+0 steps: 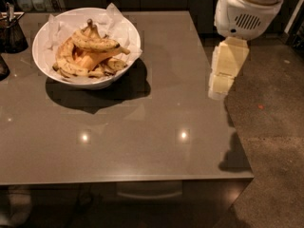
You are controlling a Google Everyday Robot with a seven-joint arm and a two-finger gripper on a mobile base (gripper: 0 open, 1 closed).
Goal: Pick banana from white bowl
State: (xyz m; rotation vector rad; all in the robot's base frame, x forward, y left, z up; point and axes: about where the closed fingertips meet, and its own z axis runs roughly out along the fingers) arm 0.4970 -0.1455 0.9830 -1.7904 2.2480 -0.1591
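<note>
Over at the right edge of the surface (142, 141) hangs the hand (217, 90), a stack of cream blocks pointing downward beneath the arm's white housing (244, 13). The top of the frame cuts that housing off. Is the hand spread or pressed together? From this angle I cannot tell. Its dark shadow (235, 158) falls near the surface's front right corner.

Now across to the far left, well apart from the hand: the white bowl (85, 82) sits on the surface, lined with crumpled white paper (114, 15). And there is the banana (97, 44), lying on top of the pile inside, long and curved, yellow with brown speckles, its dark stem up toward the back. Beneath it are smaller, browner banana pieces (71, 70) and an orange chunk (92, 60), both partly hidden under the banana.

Up at the left edge, a dark container (10, 32) with utensils is cropped by the frame. Another dark shape (2, 68) below it is nearly all cut off, and I can't make out what it is.
</note>
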